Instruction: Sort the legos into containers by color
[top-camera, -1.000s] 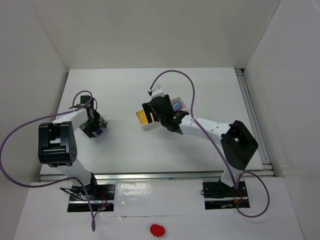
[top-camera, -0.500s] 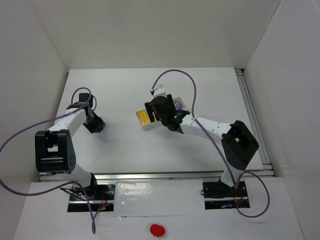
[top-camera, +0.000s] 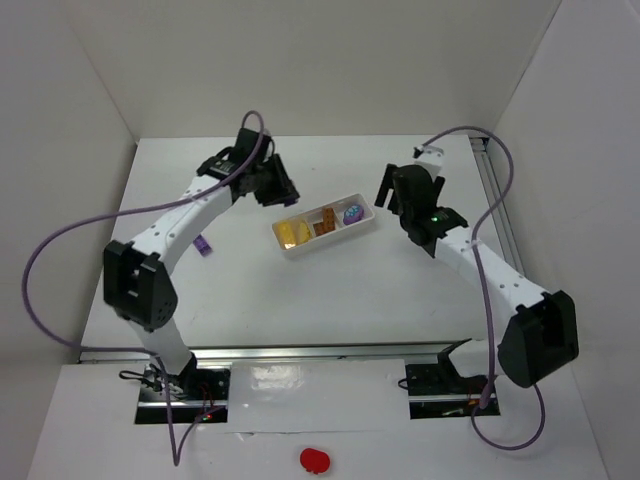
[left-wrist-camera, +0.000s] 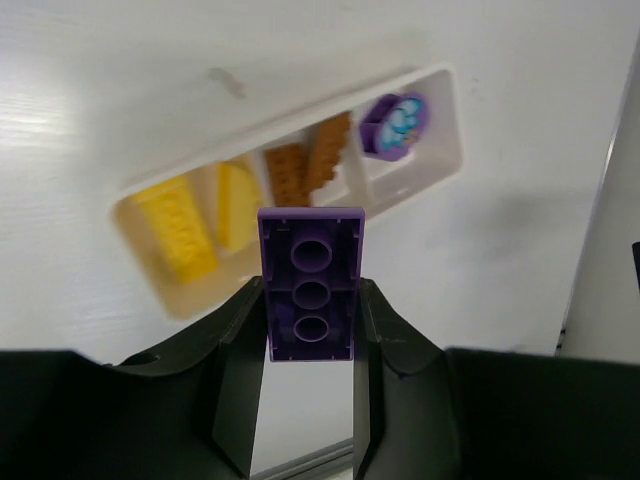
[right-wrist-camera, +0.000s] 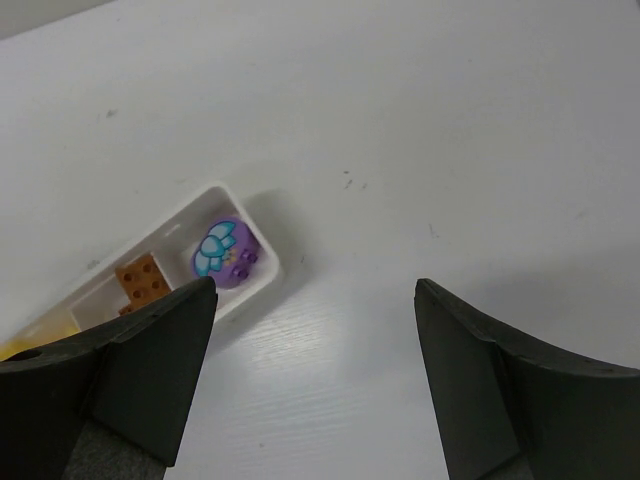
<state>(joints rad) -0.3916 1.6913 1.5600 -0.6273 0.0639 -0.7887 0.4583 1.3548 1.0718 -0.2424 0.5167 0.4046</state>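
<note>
The containers (top-camera: 300, 247) are three joined white tubs in a row at the table's middle. They hold yellow legos (left-wrist-camera: 185, 235), brown-orange legos (left-wrist-camera: 310, 170) and a round purple piece (left-wrist-camera: 395, 125) in separate tubs. My left gripper (left-wrist-camera: 310, 288) is shut on a purple lego (left-wrist-camera: 311, 250), held above the table just short of the tubs. From above, the left gripper (top-camera: 285, 192) hangs by the row's yellow end. My right gripper (right-wrist-camera: 315, 330) stands open and holds nothing, to the right of the purple piece (right-wrist-camera: 222, 253). From above, the right gripper (top-camera: 388, 195) sits beyond the row's right end.
Another purple lego (top-camera: 203, 245) lies on the table at the left, beside the left arm's forearm. White walls close in the table on the left, back and right. A metal rail (top-camera: 505, 230) runs along the right edge.
My left gripper shut on a purple lego at the left and swung right and back to the tubs. My right gripper drew away from over the tubs to the right.
</note>
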